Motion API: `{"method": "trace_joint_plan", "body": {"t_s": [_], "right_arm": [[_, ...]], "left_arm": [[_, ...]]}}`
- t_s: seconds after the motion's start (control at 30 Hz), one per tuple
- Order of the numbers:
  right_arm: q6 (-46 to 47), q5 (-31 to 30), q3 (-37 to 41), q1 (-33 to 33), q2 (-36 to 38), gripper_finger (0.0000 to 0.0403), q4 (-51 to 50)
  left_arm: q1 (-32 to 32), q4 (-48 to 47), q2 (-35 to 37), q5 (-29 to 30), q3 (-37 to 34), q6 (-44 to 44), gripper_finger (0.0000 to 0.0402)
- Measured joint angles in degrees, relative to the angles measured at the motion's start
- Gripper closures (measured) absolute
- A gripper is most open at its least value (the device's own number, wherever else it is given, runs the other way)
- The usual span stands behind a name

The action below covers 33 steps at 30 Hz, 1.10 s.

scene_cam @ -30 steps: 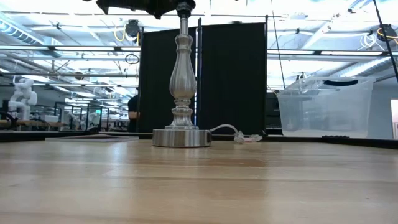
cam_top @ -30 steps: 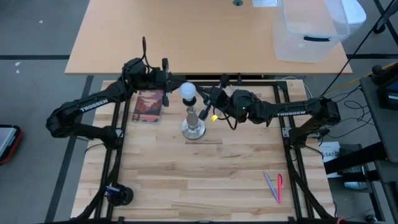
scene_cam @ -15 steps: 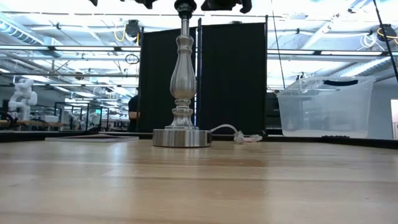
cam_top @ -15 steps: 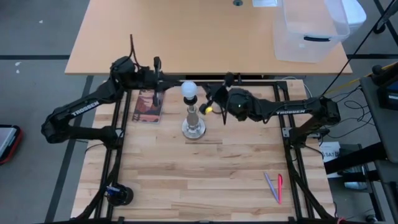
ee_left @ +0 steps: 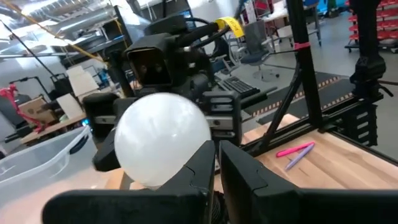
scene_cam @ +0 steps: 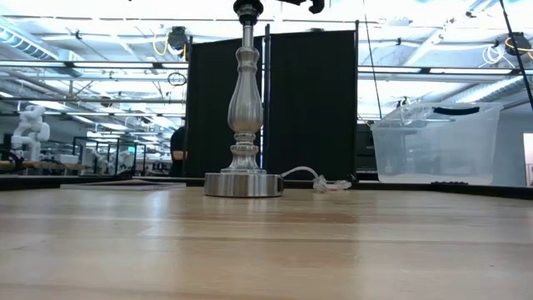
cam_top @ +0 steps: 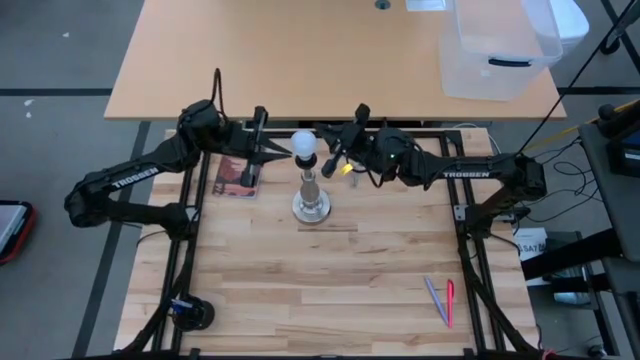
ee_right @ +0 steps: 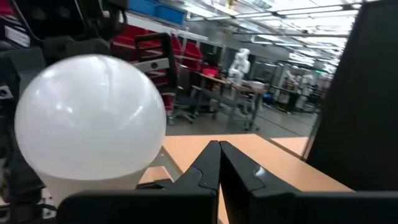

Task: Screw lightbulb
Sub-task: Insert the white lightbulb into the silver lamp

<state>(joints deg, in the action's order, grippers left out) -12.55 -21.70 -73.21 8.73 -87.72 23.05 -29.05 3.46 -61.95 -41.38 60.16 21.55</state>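
Small white round-headed lightbulb [cam_top: 304, 144], glossy and unlit, globe up, seated upright atop the silver lamp stand [cam_top: 311, 198] near the far middle of the surface [cam_top: 330, 290]. Between the left gripper [cam_top: 272, 153] and the right gripper [cam_top: 330, 160], close to each, touched by neither as far as visible. Just ahead of both grippers' fingertips in the wrist views, filling much of each. Screw base hidden.

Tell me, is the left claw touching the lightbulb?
Cannot tell. In the high view the left claw sits right beside the lightbulb, with no plain gap or contact. The left wrist view shows its shut fingers overlapping the bulb's edge.
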Motion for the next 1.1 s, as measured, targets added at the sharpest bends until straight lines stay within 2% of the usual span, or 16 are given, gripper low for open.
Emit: {"method": "trace_joint_plan", "body": {"t_s": [0.13,0.27,0.4,1.1], "right_arm": [[-0.1,4.9,0.0,0.7,0.0,0.0403,1.2],[-0.5,6.0,0.0,0.9,0.0,0.0403,2.6],[-0.2,8.5,0.0,1.0,0.0,0.0403,2.5],[0.1,6.8,-0.3,-0.6,0.2,0.0403,0.2]], "left_arm": [[0.5,0.0,0.0,0.1,0.0,0.4,0.0372],[1.3,0.5,-0.8,0.1,0.0,0.5,0.0372],[1.3,1.1,-1.9,2.8,0.0,0.6,0.0372],[-2.2,1.1,-2.2,3.3,0.0,-0.1,0.0372]]}}
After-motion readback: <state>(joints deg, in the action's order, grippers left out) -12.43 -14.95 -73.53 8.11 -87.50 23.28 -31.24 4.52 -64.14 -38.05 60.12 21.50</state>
